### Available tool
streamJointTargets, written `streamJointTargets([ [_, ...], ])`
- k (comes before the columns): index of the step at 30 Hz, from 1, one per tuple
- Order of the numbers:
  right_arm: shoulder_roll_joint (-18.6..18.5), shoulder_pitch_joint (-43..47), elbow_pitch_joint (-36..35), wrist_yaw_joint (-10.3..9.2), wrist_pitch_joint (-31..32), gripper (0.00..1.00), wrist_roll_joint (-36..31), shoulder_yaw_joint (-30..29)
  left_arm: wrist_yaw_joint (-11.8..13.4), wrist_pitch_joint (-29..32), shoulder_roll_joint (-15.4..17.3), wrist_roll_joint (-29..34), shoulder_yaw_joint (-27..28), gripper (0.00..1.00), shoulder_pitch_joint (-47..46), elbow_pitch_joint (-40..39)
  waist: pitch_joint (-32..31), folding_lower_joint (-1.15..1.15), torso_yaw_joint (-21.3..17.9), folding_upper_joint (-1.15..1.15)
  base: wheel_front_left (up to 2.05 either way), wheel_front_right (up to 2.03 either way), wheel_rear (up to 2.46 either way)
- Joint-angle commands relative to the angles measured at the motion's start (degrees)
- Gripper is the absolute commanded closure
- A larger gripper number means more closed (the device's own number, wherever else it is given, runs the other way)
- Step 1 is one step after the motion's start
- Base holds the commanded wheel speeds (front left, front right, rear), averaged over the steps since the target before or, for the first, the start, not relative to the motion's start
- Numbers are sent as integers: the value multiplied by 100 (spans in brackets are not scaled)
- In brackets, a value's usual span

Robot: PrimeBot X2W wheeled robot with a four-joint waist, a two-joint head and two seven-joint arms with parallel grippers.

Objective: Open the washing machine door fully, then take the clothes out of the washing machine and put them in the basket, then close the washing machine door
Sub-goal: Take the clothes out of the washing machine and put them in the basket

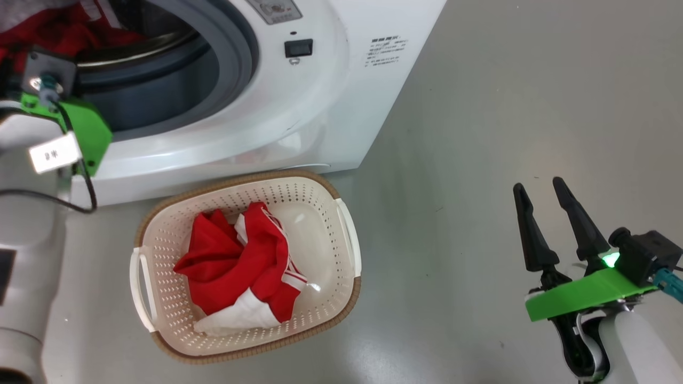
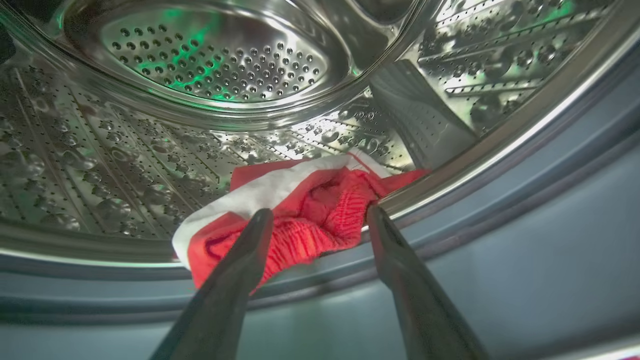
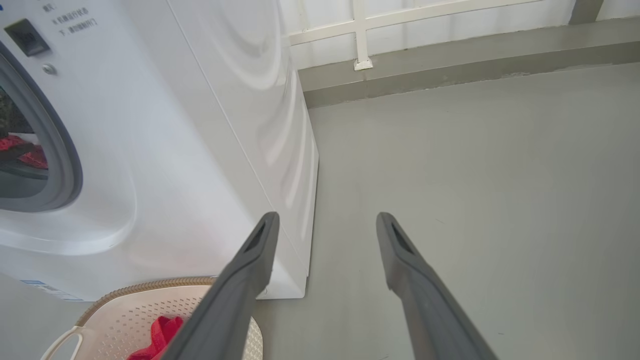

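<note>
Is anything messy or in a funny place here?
Only a little: one red and white garment sprawls over the drum's front lip onto the grey rubber ring. The other garment lies crumpled inside the basket. Nothing looks spilled or broken.

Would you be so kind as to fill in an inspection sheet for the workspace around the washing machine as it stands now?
Surface: grey floor, smooth, with faint marks.
Job's things: washing machine with its opening uncovered; drum garment, red and white, at the drum lip; basket garment, red and white, lying in the basket, which stands in front of the machine.
Clutter: nothing seen.
Grippers: left claw open, fingers flanking the drum garment; right claw open over the floor, holding nothing.
Cables: black cable looping off the left arm.
Surroundings: white railing above a grey kerb.
</note>
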Motion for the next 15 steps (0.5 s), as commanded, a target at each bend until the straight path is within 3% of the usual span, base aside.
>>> streamJointTargets([
  [1, -31, -120, -144, 36, -37, 0, 56, 165, 79, 92, 369, 142, -9, 0, -249, 78, 44, 0, -8, 0, 0, 0, 0],
  [15, -22, -271, -180, 36, -37, 0, 73, 213, 24, 558, 635, 477, -486, 0, -873, 745, 263, 0, -99, 0, 0, 0, 0],
])
